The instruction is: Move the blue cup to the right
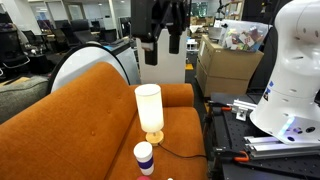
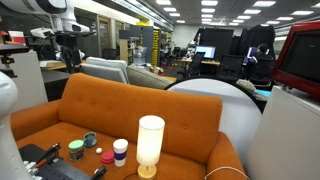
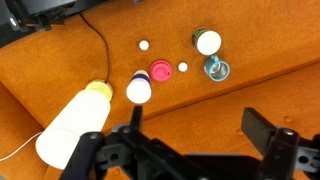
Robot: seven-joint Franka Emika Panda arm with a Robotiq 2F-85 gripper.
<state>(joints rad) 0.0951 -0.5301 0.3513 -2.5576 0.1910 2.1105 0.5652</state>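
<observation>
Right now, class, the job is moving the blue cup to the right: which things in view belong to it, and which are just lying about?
In the job:
blue cup
gripper, fingers open

Lying about:
lamp
pink lid
white-topped jar
small white disc
orange sofa

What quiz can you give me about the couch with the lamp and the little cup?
1. True or false: the gripper has its jaws shut on the blue cup.
2. What do the blue cup and the lamp stand on? A) a table B) the orange sofa C) a shelf
3. Fill in: in the wrist view, the round lid right beside the blue cup is coloured ____.

Key: 1 false, the jaws are open, high above it; 2 B; 3 white.
</observation>
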